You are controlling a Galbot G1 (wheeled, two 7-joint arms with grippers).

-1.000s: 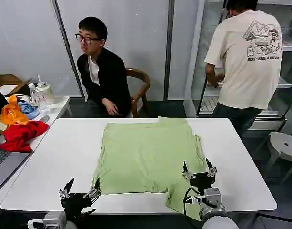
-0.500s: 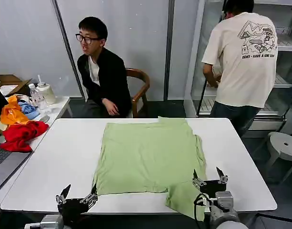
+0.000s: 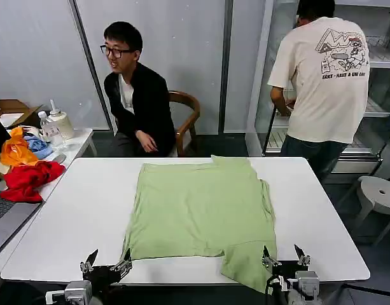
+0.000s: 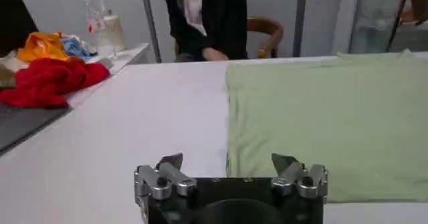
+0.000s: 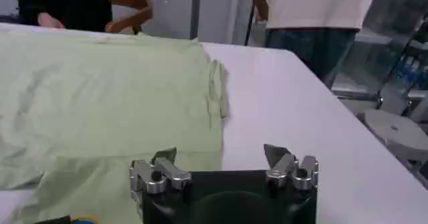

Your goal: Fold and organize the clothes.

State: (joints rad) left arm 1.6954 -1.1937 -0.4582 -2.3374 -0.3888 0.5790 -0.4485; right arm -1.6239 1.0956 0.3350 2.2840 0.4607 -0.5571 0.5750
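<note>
light: bright, even, indoor | shadows: soft, faint | wrist views: slightly soft

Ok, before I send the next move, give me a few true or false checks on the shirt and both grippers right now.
1. The light green shirt lies spread on the white table. True.
2. The left gripper is clamped on the shirt's hem. False: it is open at the table's near edge, holding nothing.
3. The right gripper is open, at the near edge by the hanging sleeve. True.
4. The heap of red and orange garments lies on top of the shirt. False: it sits on a side table to the robot's left.
</note>
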